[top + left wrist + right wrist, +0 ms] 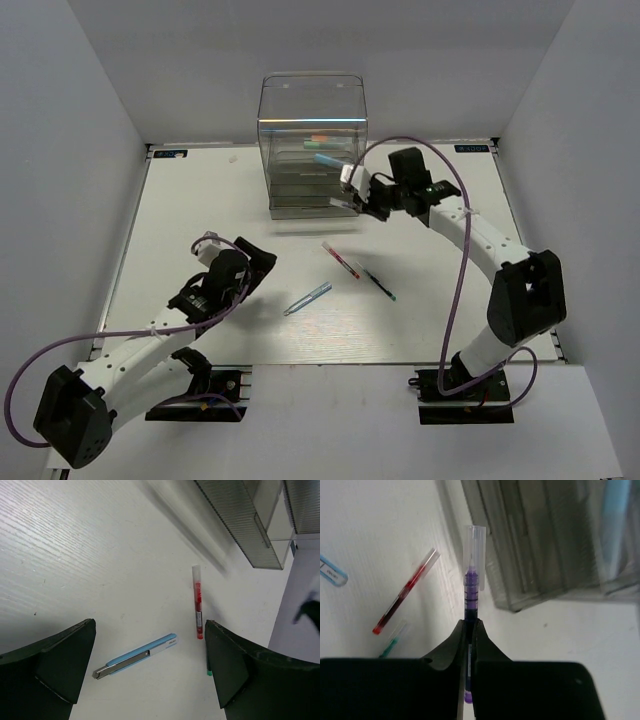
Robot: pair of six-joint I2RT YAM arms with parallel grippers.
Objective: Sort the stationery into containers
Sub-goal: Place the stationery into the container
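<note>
The clear drawer unit (312, 140) stands at the back centre, with an orange marker (320, 138) and a light-blue marker (328, 158) inside. My right gripper (355, 198) is shut on a purple pen (471, 580), holding it just in front of the unit's lower right corner (520, 580), cap pointing toward it. On the table lie a red pen (342, 260), a dark pen with a green tip (380, 285) and a silvery-blue pen-like piece (307, 298). My left gripper (255, 265) is open and empty, to the left of the silvery-blue piece (135, 656), with the red pen (198, 602) beyond.
White walls close in the table on the left, back and right. The right arm's purple cable (455, 260) loops over the right side. The drawer unit's lowest trays (240, 520) show at the top right of the left wrist view.
</note>
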